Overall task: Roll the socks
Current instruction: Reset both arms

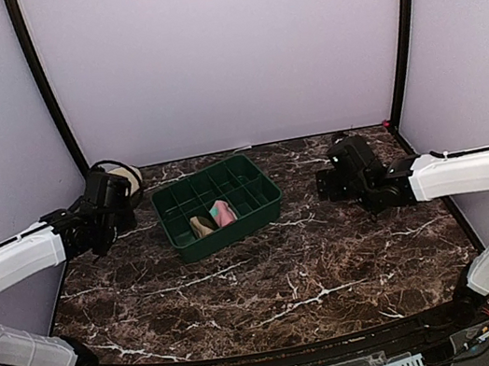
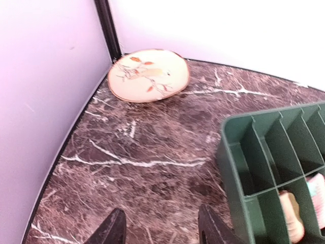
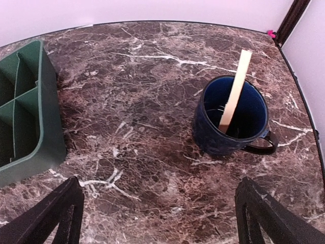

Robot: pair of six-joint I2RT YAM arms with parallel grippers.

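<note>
**Left gripper** [image 2: 160, 218]: You see its two dark fingers parted, with only the bare marble table [image 1: 290, 279] between them, so these jaws are open and grip nothing. Ahead of the jaws and a little to their left, a cream plate [image 2: 148, 75] with a leaf pattern lies in the corner by the wall, well apart from the fingertips. To the right of the jaws, near but not touching, stands the green divided tray [image 2: 264, 168].

**Task's things**: Both socks sit inside that tray, to the right of your left jaws. The beige sock [image 2: 290, 216] is bunched in a compartment of the near row. The pink sock [image 2: 317, 190] is in the next compartment farther right, with a divider between the two. Their finer patterns are too small to tell.

**Right gripper** [image 3: 159, 193]: Its fingers stand spread wide at the two lower corners of the wrist view, with bare marble between them; these jaws are open and hold nothing. Ahead of the jaws and to their right stands a dark blue mug [image 3: 231, 117], upright, with a pale wooden stick [image 3: 234, 89] leaning in it. The tray's end wall is ahead and to the left, apart from the fingers.

**Top view**: The tray lies between your two grippers, and neither touches it.
</note>
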